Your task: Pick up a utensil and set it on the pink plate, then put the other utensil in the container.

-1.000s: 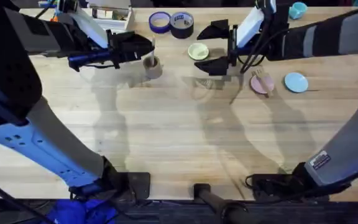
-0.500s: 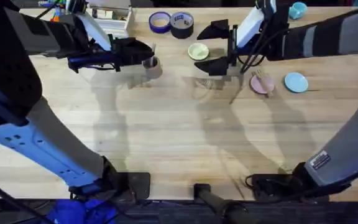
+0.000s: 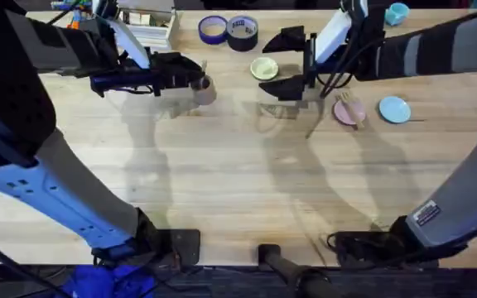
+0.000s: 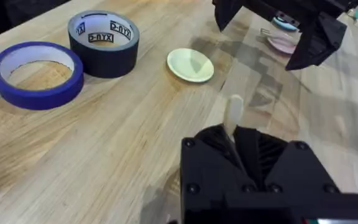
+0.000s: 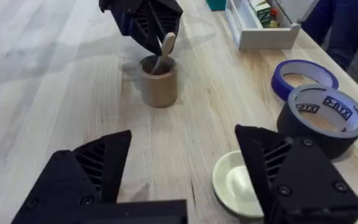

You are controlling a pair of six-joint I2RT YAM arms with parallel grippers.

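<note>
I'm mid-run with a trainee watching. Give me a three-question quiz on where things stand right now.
1. True or false: the fork lies on the pink plate.
2. What does the left tool hold over the container?
A. the spoon
B. a tape roll
C. nothing
3. Fill in: the right tool is ____ and holds nothing.

Key:
1. true
2. A, its lower end is already inside the cup
3. open
</note>
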